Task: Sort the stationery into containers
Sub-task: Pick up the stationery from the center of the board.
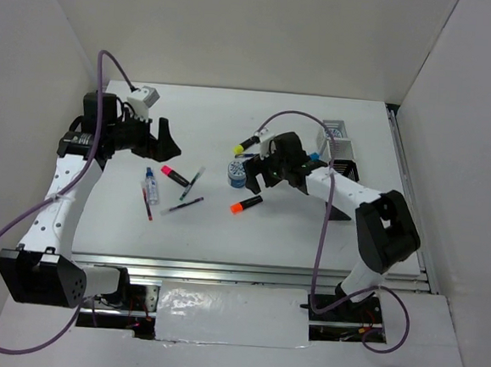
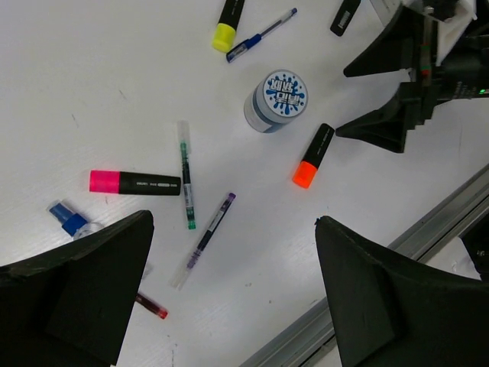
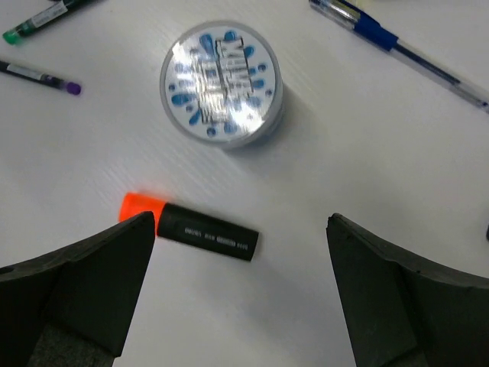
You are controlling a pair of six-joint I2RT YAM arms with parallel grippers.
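My left gripper [image 1: 166, 139] [image 2: 234, 222] is open and empty, hovering above the table left of the pens. Below it lie a pink-capped highlighter [image 2: 134, 182], a green pen [image 2: 186, 174], a purple pen [image 2: 206, 237], a red pen [image 2: 151, 306] and a small clear bottle with a blue cap [image 2: 69, 219]. My right gripper [image 1: 259, 172] [image 3: 241, 219] is open and empty above an orange-capped highlighter [image 3: 199, 229] [image 1: 246, 204]. A blue-white tub [image 3: 220, 82] [image 1: 238, 174] stands just beyond it. A yellow-capped highlighter [image 1: 249, 143] and a blue pen [image 3: 397, 46] lie farther back.
A white mesh bin [image 1: 336, 138] and a black mesh bin [image 1: 342, 170] stand at the right, behind my right arm. A metal rail [image 1: 247, 273] runs along the near table edge. White walls close in the left, back and right sides.
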